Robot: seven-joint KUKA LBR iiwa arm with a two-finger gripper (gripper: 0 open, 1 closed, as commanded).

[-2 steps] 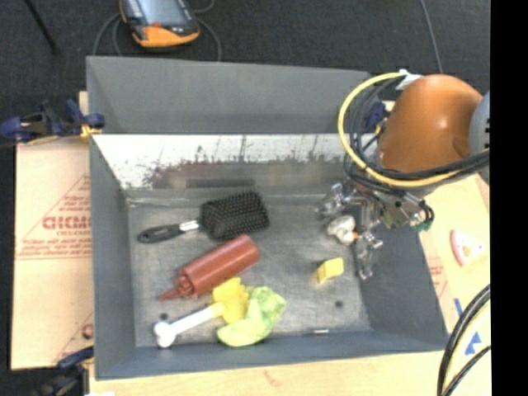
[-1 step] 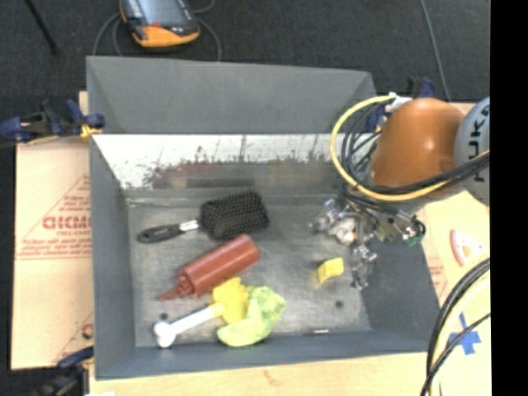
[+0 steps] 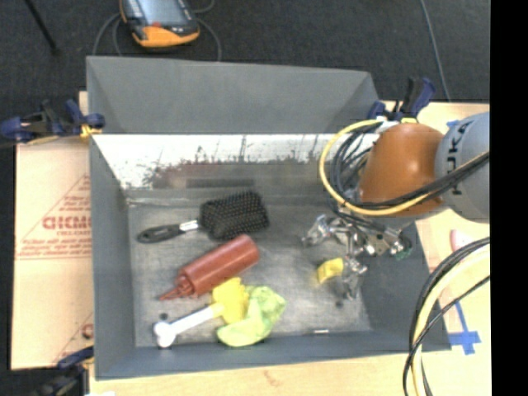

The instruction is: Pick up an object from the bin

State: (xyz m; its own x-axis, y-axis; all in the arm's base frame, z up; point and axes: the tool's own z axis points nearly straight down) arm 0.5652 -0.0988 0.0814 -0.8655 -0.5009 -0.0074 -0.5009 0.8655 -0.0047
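Grey metal makes up the bin (image 3: 111, 246), and its things lie spread over the floor from left to right. Farthest left is a black hairbrush (image 3: 221, 218), close to the back wall, with its slim handle pointing left and its bristled head toward the middle of the bin. Nearer the camera, a red squeeze bottle (image 3: 216, 266) lies on its side at a slant, nozzle down to the left and base up to the right, just apart from the brush.

Below the bottle is a small cluster. A white handle (image 3: 183, 323) ends in a rounded knob at its left, a yellow piece (image 3: 231, 297) sits at its right end, and a crumpled yellow-green thing (image 3: 257, 316) touches that piece on the right. Whether the handle and the yellow piece are one item cannot be told.

A stretch of bare floor follows, and then a small yellow thing (image 3: 329, 271) lies alone in the right half of the bin. The gripper (image 3: 350, 283) is low over the floor just to its right. The two are so close that contact cannot be judged, nor whether the gripper is open, closed or gripping the yellow thing. Above the gripper sits an orange cover (image 3: 400, 167) ringed by looping cables (image 3: 330, 172), and the arm (image 3: 466, 172) reaches in from the right.
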